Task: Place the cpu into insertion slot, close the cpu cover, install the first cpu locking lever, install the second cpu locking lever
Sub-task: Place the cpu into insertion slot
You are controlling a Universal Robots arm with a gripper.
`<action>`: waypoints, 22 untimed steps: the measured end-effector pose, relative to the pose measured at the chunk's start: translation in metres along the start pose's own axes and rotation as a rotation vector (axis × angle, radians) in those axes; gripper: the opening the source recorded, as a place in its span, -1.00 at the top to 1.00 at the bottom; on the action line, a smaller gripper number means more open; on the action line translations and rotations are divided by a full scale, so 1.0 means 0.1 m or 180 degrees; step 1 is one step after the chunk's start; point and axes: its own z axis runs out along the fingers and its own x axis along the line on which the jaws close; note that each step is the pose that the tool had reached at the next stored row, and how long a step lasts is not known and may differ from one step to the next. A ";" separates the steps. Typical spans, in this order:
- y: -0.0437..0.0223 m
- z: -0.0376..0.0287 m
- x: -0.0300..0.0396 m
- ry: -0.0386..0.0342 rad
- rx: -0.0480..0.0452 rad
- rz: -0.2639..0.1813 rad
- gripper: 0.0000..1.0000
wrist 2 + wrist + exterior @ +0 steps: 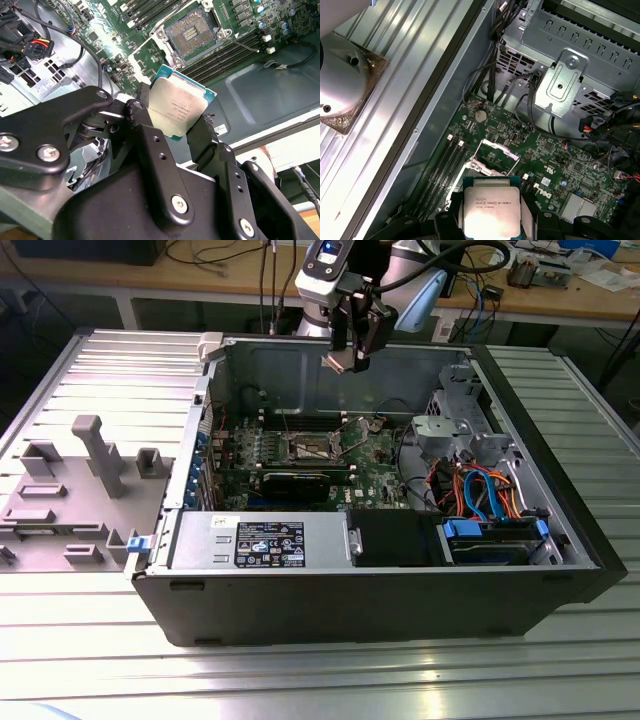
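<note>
**Operator:** Where do things stand?

**Spotter:** Your hand (175, 120) is clamped on the cpu (177, 107), with its fingers (202, 132) pinching two opposite edges. In the exterior view the hand hangs high over the open computer case (380, 590) on the ribbed table (300, 670). The cpu is well apart from the green board (375, 465) below.

**Operator:** Which step is that?

**Spotter:** The first, by my reading: you have the cpu carried, not placed. The insertion slot (192, 37) lies bare, its dark centre showing in the second wrist view with nothing seated in it. I judge the later steps not yet begun.

**Operator:** Which way does it point?

**Spotter:** Its silver-grey metal top faces both wrist cameras, and its underside faces the board. It is square, so it has no long axis to speak of. In the first wrist view its lines of print run from one finger across to the other. There its edges look skewed against the slot's rim, though the camera angle may account for that. Whether it hangs level I cannot tell.

**Operator:** What does seating ask of me?

**Spotter:** In my judgement, you need the cpu square over the slot, its edges matched to the rim, its face level, and a soft release. A skewed drop risks the contacts.
</note>
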 end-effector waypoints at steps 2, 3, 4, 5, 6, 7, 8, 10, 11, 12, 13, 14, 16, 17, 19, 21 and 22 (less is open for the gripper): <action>0.000 0.000 0.000 0.0000 0.0000 0.0005 -0.08; 0.000 0.000 0.000 -0.0001 0.0000 0.0007 -0.08; 0.000 0.000 0.000 -0.0001 0.0000 0.0010 -0.08; 0.000 0.000 0.000 -0.0001 0.0000 0.0015 -0.08; 0.000 0.000 0.000 -0.0002 0.0000 0.0018 -0.08; 0.000 0.000 0.000 -0.0002 -0.0001 0.0022 -0.08; 0.000 0.000 0.000 -0.0002 -0.0001 0.0028 -0.08; 0.000 0.000 0.000 -0.0004 -0.0001 0.0042 -0.08; 0.000 0.000 0.000 -0.0005 -0.0001 0.0052 -0.08; 0.000 0.000 0.000 -0.0006 -0.0001 0.0066 -0.08; 0.000 0.000 0.000 -0.0006 -0.0001 0.0074 -0.08; 0.000 0.000 0.000 -0.0008 -0.0002 0.0089 -0.08; 0.000 0.000 0.000 -0.0009 -0.0002 0.0106 -0.08; 0.000 0.000 0.000 -0.0011 -0.0002 0.0120 -0.08; 0.000 0.000 0.000 -0.0012 -0.0003 0.0134 -0.08; 0.000 0.000 0.000 -0.0013 -0.0003 0.0148 -0.08; 0.000 0.000 0.000 -0.0014 -0.0003 0.0161 -0.08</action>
